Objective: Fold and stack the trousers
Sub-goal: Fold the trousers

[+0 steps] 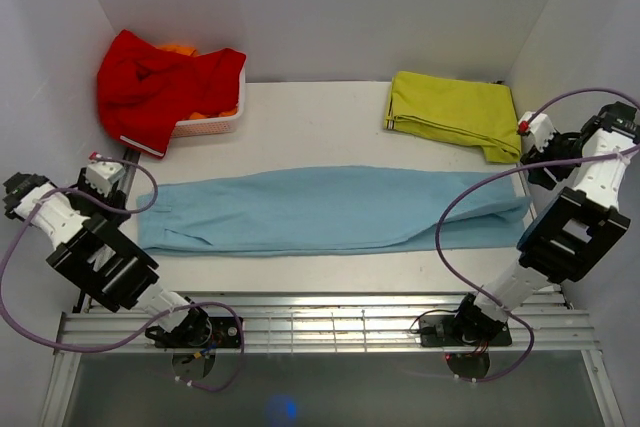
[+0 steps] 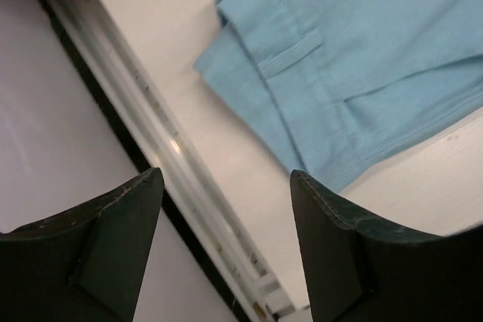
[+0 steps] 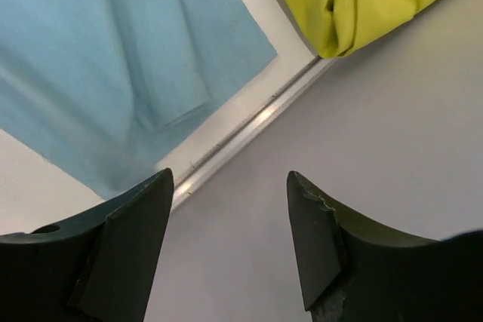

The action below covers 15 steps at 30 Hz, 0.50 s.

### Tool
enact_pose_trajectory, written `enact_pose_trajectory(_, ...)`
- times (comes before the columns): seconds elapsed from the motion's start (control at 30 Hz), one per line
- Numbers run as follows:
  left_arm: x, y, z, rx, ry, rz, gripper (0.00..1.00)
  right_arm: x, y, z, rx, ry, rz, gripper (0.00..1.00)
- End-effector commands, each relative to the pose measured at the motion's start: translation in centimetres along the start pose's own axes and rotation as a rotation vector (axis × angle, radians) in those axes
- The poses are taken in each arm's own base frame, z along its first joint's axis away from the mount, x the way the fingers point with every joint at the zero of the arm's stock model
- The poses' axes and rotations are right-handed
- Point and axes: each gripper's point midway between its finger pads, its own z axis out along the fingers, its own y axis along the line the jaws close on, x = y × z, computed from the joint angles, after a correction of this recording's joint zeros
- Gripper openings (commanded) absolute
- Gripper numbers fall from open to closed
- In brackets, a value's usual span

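See trousers (image 1: 330,209) long-ways, L edge to R edge of desk (image 1: 320,117). L hand (image 2: 226,182), R hand (image 3: 230,182) by the ends, open, empty.

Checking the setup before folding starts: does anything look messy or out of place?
The red garment spills over the basket rim at the back left, crumpled rather than folded. The trousers lie flat across the table, and the yellow-green garment sits folded; nothing else stands out.
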Motion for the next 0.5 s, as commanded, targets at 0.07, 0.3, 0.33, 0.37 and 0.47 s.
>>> enact_pose_trajectory(0.07,-2.7,-4.3,3.6,0.06,-0.048,-0.058,0.79,0.0,5.8,1.1,-0.234,-0.031,0.245,0.73)
enact_pose_trajectory(0.3,1.0,-7.9,7.5,0.152,0.06,-0.24,0.69,3.2,6.8,1.8,-0.036,0.098,0.04,0.77)
enact_pose_trajectory(0.33,1.8,-8.9,7.9,0.176,0.079,-0.277,0.67,3.1,6.9,1.9,-0.031,0.088,0.055,0.75)
enact_pose_trajectory(0.37,2.6,-9.0,8.6,0.178,0.093,-0.301,0.64,2.8,6.9,2.2,-0.03,0.072,0.108,0.73)
enact_pose_trajectory(0.47,5.9,-9.6,10.2,0.176,0.202,-0.382,0.58,2.6,5.1,3.0,-0.012,0.053,0.252,0.65)
